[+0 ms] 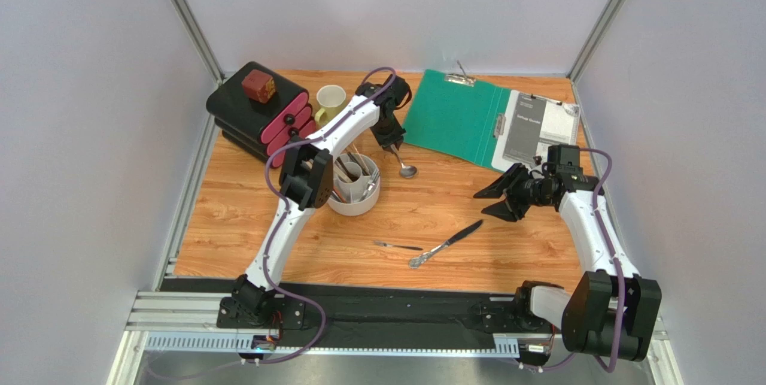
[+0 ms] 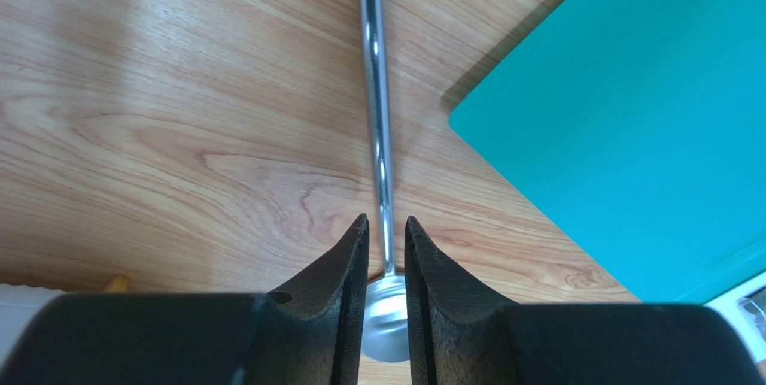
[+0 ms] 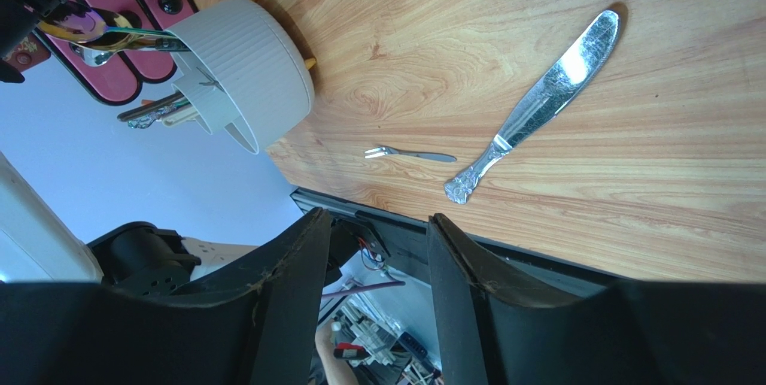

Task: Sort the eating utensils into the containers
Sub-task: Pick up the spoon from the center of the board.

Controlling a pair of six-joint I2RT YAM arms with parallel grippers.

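The left gripper [image 2: 385, 223] astride a slim silver spoon [image 2: 376, 89]
Near, the right gripper [image 3: 378, 219] hangs spread, empty, near a silver table knife [image 3: 539, 102]; farther, the left jaws stand narrowly parted, the spoon's neck between them, flat on the wooden table [image 2: 180, 89].

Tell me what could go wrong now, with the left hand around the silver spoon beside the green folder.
1. The left hand straddles the silver spoon at its thin neck, by the bowl, so the long handle may tip or slip when lifted.
2. The green folder lies close beside the spoon; a swinging handle might catch its edge.
3. The white holder already holds several utensils, so the spoon may knock against them.
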